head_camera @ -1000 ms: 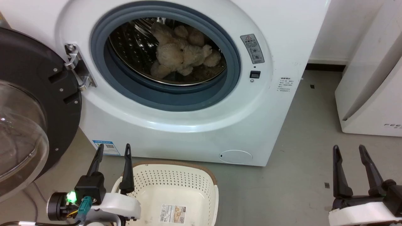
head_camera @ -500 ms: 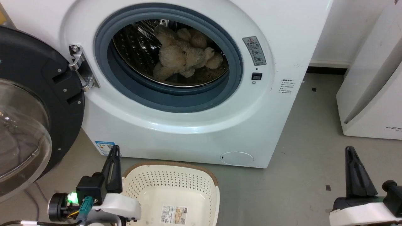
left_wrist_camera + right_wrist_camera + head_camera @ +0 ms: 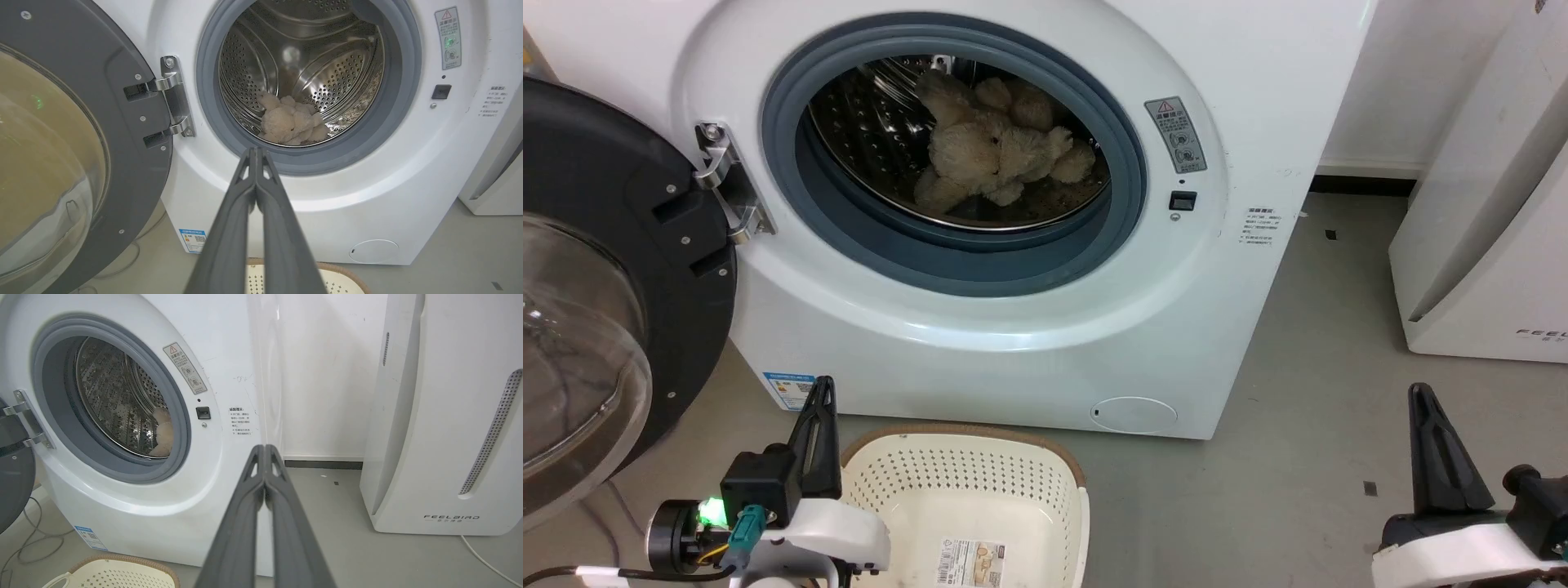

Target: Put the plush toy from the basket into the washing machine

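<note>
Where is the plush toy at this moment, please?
In the head view, the plush toy lies in the drum of the washing machine, upper centre, right of the open door.

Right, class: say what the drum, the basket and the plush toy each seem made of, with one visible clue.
The drum: likely polished steel, shiny, perforated. The basket: apparently cream plastic, smooth, regular moulded holes. The plush toy: probably synthetic fur, long fluffy beige pile.

The fluffy beige plush toy [image 3: 291, 124] lies in the white front-loading washing machine's [image 3: 347, 196] steel drum; the left pincer [image 3: 256, 153] is closed.
</note>
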Controlling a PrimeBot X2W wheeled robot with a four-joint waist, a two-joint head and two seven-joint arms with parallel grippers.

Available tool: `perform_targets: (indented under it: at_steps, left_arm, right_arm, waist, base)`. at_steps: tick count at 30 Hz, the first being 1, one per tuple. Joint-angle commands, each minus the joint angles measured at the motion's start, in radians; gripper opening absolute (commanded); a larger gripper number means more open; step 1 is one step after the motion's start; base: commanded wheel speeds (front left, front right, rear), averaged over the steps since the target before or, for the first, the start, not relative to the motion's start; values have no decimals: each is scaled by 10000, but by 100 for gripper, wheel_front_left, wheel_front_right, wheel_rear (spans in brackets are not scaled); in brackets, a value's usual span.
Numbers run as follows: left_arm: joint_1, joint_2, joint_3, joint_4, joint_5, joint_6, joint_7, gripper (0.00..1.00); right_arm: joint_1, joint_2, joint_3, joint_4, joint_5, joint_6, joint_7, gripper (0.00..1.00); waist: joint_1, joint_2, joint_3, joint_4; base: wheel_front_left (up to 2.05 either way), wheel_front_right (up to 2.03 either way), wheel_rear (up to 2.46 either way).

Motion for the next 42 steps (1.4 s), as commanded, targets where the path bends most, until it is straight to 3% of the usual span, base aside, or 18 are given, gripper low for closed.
perform_targets:
  at_steps: [1,42]
  left_arm:
    - [115,-23,1,-82,38,-36,32,0]
    - [377,-79,4,-682,137,-141,870,0]
  right_arm:
    - [-21,-1,37,-34,-90,-1,31,0]
    - [-76,-2,423,-138,-557,-4,873,0]
  waist:
    - [0,0,-4,-6]
    - [0,0,-181,-342]
  base:
    - [0,0,0]
    - [0,0,0]
